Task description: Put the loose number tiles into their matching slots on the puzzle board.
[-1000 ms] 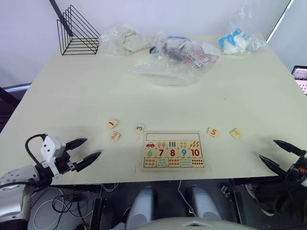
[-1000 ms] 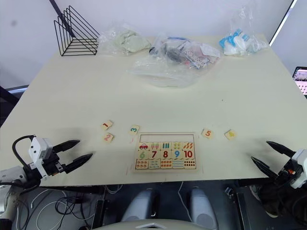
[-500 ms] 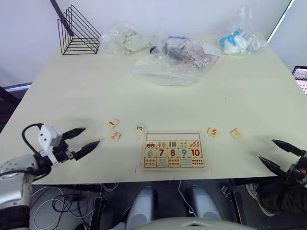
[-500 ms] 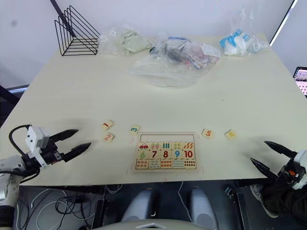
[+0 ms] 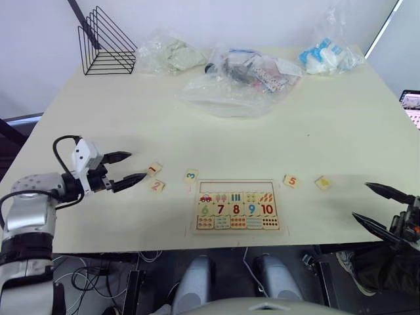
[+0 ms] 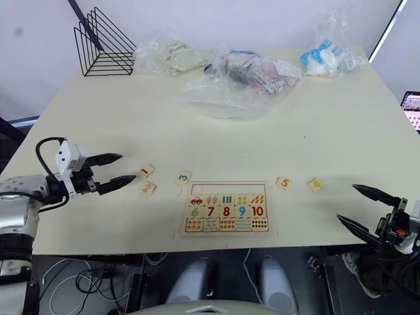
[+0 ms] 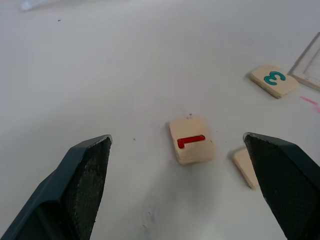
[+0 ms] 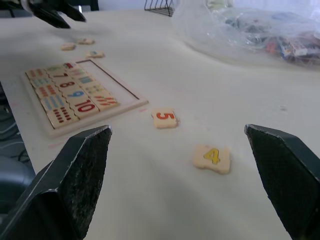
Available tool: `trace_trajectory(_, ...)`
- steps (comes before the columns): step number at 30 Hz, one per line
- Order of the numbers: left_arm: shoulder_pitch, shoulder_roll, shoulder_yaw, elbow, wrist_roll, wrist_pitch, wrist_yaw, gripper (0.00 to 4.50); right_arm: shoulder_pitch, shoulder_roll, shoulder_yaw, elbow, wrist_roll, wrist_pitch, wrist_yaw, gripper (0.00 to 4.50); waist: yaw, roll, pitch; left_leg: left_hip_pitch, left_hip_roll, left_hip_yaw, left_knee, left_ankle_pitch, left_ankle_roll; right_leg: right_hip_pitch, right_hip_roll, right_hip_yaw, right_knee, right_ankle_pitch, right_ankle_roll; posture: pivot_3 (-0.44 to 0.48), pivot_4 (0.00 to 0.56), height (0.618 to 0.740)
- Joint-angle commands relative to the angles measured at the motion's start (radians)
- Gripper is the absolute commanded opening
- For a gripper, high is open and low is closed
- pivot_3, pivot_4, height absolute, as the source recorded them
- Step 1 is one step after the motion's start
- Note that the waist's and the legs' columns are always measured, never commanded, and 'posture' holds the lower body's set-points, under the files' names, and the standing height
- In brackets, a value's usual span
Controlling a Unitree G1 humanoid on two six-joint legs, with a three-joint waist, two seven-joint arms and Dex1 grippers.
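Five pale number tiles [image 5: 155, 168] lie loose around the board [image 5: 236, 205]; both tools gape wide, empty.

Pale table [image 5: 118, 118] with puzzle board [image 5: 237, 205], loose tiles [image 5: 155, 169], bags [image 5: 239, 79], wire rack [image 5: 105, 42]

The counter [image 5: 118, 118] looks matt and smooth, the tiles [image 7: 191, 140] and puzzle board [image 5: 237, 208] pale unvarnished wood, the bags [image 5: 230, 88] glossy clear plastic, the rack [image 5: 105, 44] thin black wire.

Tile 2 [image 7: 246, 166] half behind a left finger (numeral hidden), bag contents [image 5: 252, 69] indistinct
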Motion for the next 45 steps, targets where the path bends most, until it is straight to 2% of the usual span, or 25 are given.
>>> trace_trajectory(1,-0.063,0.03,-0.035,0.053,0.037,-0.021,-0.036,4.5,-0.005,-0.016,-0.033,-0.048,0.038,0.027,0.013,4.47,0.0,0.0,0.0,0.0,0.0,0.0,0.0,0.0,0.0,0.0,0.0,0.0,0.0,0.0,0.0,0.0,0.15,0.74)
trace_trajectory(12,-0.177,-0.01,-0.112,0.151,0.11,-0.046,-0.03,4.5,-0.029,0.0,-0.023,-0.052,0.008,0.024,-0.01,4.47,0.0,0.0,0.0,-0.001,-0.001,0.0,0.0,0.0,0.0,0.0,0.0,0.0,0.0,0.0,0.0,0.0,0.15,0.74)
trace_trajectory(22,-0.136,-0.03,-0.116,0.102,0.131,-0.023,0.069,4.5,-0.018,0.009,-0.023,-0.067,-0.003,0.021,-0.023,4.47,0.001,0.0,0.0,-0.001,0.0,-0.001,0.0,0.0,0.0,0.0,0.0,0.0,0.0,0.0,0.0,0.0,0.15,0.74)
trace_trajectory(38,-0.037,-0.052,-0.099,-0.039,0.088,0.076,0.13,4.5,-0.042,0.007,-0.01,-0.068,-0.016,0.027,-0.03,4.47,0.011,0.0,0.0,0.0,0.0,-0.002,0.0,0.0,0.0,0.0,0.0,0.0,0.0,0.0,0.0,0.0,0.15,0.74)
trace_trajectory(39,-0.031,-0.052,-0.099,-0.045,0.086,0.082,0.134,3.99,-0.042,0.007,-0.009,-0.068,-0.017,0.027,-0.029,4.5,0.011,0.0,0.0,0.0,0.0,-0.002,0.0,0.0,0.0,0.0,0.0,0.0,0.0,0.0,0.0,0.0,0.15,0.74)
trace_trajectory(40,-0.026,-0.051,-0.099,-0.051,0.084,0.088,0.136,3.79,-0.041,0.008,-0.009,-0.069,-0.018,0.026,-0.029,4.5,0.011,0.0,0.0,0.0,0.0,-0.002,0.0,0.0,0.0,0.0,0.0,0.0,0.0,0.0,0.0,0.0,0.15,0.74)
trace_trajectory(43,-0.016,-0.05,-0.1,-0.063,0.085,0.101,0.148,2.41,-0.041,0.008,-0.006,-0.07,-0.02,0.026,-0.029,4.5,0.012,0.0,0.0,0.0,0.0,-0.002,0.0,0.0,0.0,0.0,0.0,0.0,0.0,0.0,0.0,0.0,0.15,0.74)
trace_trajectory(45,-0.013,-0.049,-0.1,-0.069,0.083,0.11,0.153,2.41,-0.042,0.009,-0.006,-0.069,-0.021,0.026,-0.028,4.5,0.012,0.0,0.0,0.0,0.0,-0.002,0.0,0.0,0.0,0.0,0.0,0.0,0.0,0.0,0.0,0.0,0.15,0.74)
